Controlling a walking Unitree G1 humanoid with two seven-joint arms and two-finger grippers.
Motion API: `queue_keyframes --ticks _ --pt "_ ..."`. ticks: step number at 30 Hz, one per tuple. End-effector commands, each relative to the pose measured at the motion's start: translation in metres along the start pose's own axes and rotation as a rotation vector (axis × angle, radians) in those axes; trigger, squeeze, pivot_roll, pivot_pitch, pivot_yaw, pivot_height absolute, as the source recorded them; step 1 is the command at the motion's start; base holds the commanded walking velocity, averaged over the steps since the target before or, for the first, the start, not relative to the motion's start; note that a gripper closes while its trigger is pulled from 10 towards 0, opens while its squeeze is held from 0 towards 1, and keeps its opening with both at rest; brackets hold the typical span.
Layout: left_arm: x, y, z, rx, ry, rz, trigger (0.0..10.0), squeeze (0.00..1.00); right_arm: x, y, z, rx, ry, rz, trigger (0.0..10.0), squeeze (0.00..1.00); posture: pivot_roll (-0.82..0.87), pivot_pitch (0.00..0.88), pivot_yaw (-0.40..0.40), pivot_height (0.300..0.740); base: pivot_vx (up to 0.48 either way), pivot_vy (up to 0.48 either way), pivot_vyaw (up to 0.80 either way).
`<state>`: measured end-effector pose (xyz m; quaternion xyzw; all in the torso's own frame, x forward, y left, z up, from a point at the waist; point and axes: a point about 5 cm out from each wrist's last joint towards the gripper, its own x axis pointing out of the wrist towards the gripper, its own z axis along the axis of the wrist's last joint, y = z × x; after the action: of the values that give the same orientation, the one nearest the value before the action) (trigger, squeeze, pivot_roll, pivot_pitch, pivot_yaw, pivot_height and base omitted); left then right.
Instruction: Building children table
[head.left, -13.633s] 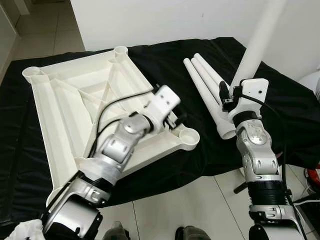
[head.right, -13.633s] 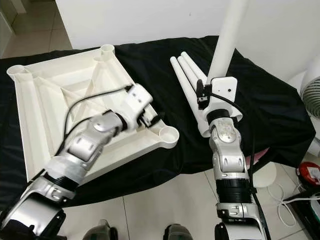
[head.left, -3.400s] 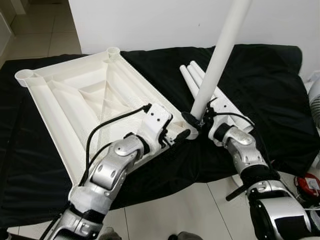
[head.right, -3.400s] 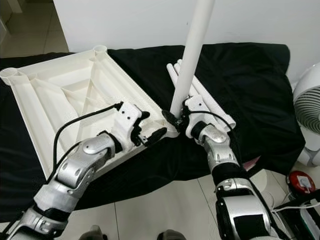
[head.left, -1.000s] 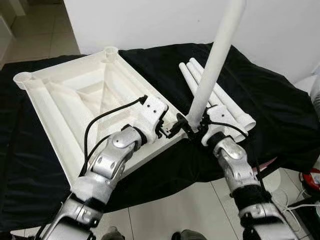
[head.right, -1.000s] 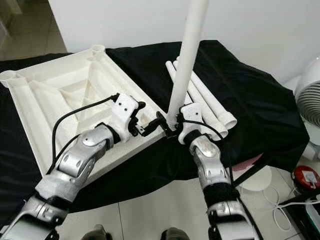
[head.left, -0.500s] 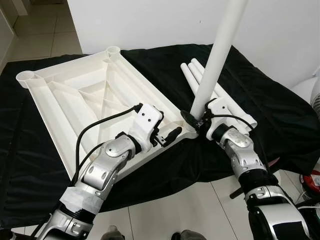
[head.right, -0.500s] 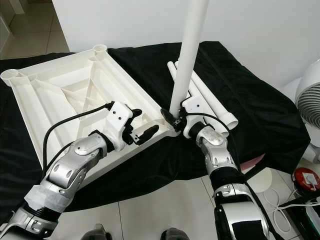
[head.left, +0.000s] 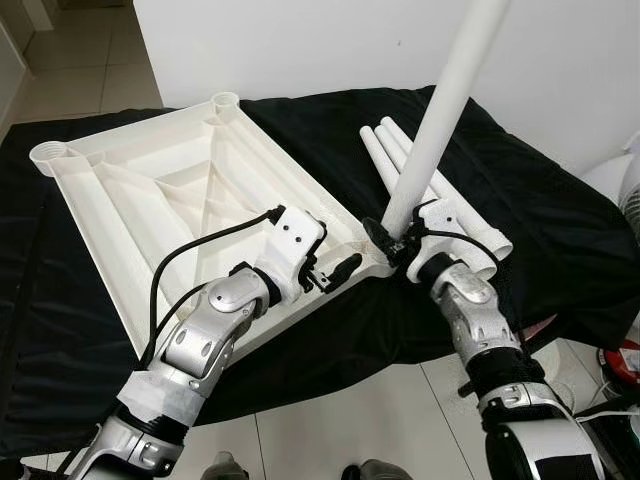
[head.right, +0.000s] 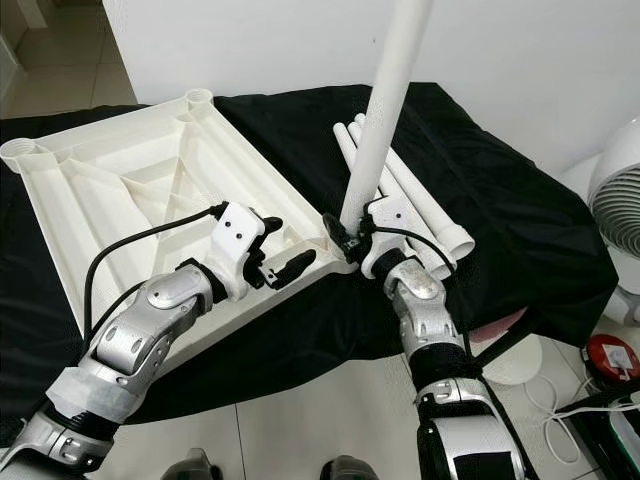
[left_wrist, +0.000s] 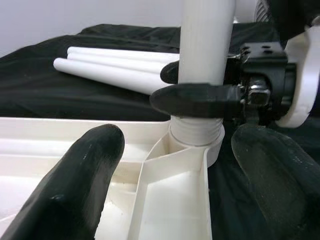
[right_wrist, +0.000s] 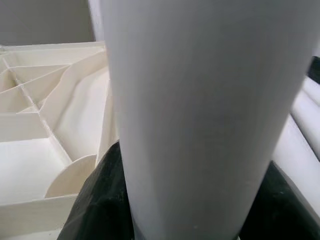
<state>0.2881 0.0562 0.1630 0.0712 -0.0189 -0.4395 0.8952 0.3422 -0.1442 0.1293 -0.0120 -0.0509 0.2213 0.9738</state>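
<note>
Left eye view: an upturned white tabletop (head.left: 170, 200) with ribbed underside lay across the left and centre of the frame on a black cloth (head.left: 540, 200). The left gripper (head.left: 338, 272) sat at the tabletop's near right edge, just left of the corner socket (head.left: 378, 262), its black fingers parted and holding nothing. The right gripper (head.left: 385, 236) was clamped around the base of a white table leg (head.left: 440, 120), which rose tilted toward the upper right of the frame, its lower end in that socket. Three loose white legs (head.left: 440, 200) lay side by side on the cloth behind it, right of centre.

Right eye view: the same layout appeared, with a white fan (head.right: 618, 200) at the right edge and a red round object (head.right: 612, 355) on the floor in the lower right corner.

Left wrist view: two blurred black fingers (left_wrist: 75, 185) filled the lower corners, spread apart. Between them, in the centre, the leg's threaded end met the socket's rim. One right-gripper finger crossed the leg just above the thread. The loose legs lay in the upper left.

Right wrist view: the leg ran down the middle, gripped on both sides by black fingers (right_wrist: 100, 205); the tabletop's ribs showed at left.
</note>
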Motion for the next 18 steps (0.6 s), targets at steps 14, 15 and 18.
queue_keyframes --ticks 14,15,18 --pt "0.002 -0.01 -0.001 -0.001 0.004 -0.121 10.0 0.0 0.002 0.031 -0.007 0.112 0.078 -0.562 10.0 0.0 0.02 0.0 -0.034 0.74 0.0 0.0 0.0" --pt "0.003 -0.011 -0.001 -0.001 0.003 -0.121 10.0 0.0 0.004 0.035 -0.006 0.112 0.075 -0.54 10.0 0.0 0.02 0.0 -0.034 0.74 0.0 0.0 0.0" --pt "0.003 -0.011 -0.001 -0.001 0.003 -0.122 10.0 0.0 0.007 0.039 -0.006 0.113 0.074 -0.515 10.0 0.0 0.02 0.0 -0.034 0.74 0.0 0.0 0.0"
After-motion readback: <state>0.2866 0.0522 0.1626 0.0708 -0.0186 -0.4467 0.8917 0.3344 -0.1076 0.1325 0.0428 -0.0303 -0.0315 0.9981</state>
